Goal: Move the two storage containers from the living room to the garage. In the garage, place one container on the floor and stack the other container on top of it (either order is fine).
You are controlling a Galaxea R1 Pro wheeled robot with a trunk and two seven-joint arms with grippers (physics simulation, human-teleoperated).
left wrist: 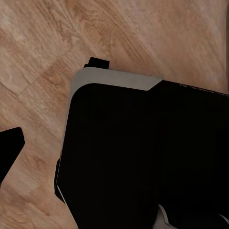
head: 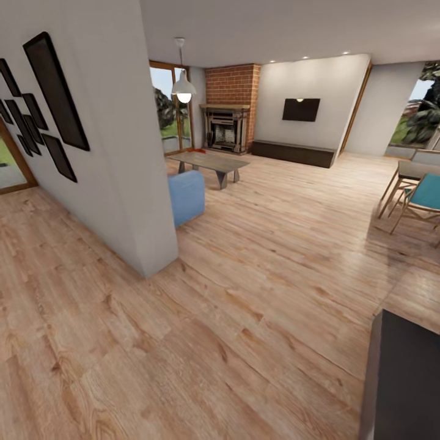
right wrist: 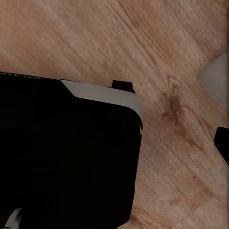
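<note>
I look across the living room's light wood-plank floor [head: 256, 287] toward the red brick chimney [head: 232, 85] with its fireplace [head: 225, 129]. A small red-orange shape [head: 195, 148] lies at the far end of the low coffee table [head: 211, 162]. It is too small to tell whether it is the storage containers. Each wrist view looks down on my black base [left wrist: 143, 157] [right wrist: 67, 152] over the planks. One dark fingertip [left wrist: 9, 148] shows at the edge of the left wrist view and one fingertip [right wrist: 222, 143] at the edge of the right wrist view. The jaws' state is hidden.
A white wall corner [head: 143, 201] juts out at the left, with black frames [head: 55, 91] on it. A blue sofa [head: 186, 197] stands behind it. Chairs and a table [head: 415, 195] stand at the right, and a dark cabinet [head: 403, 379] at the lower right.
</note>
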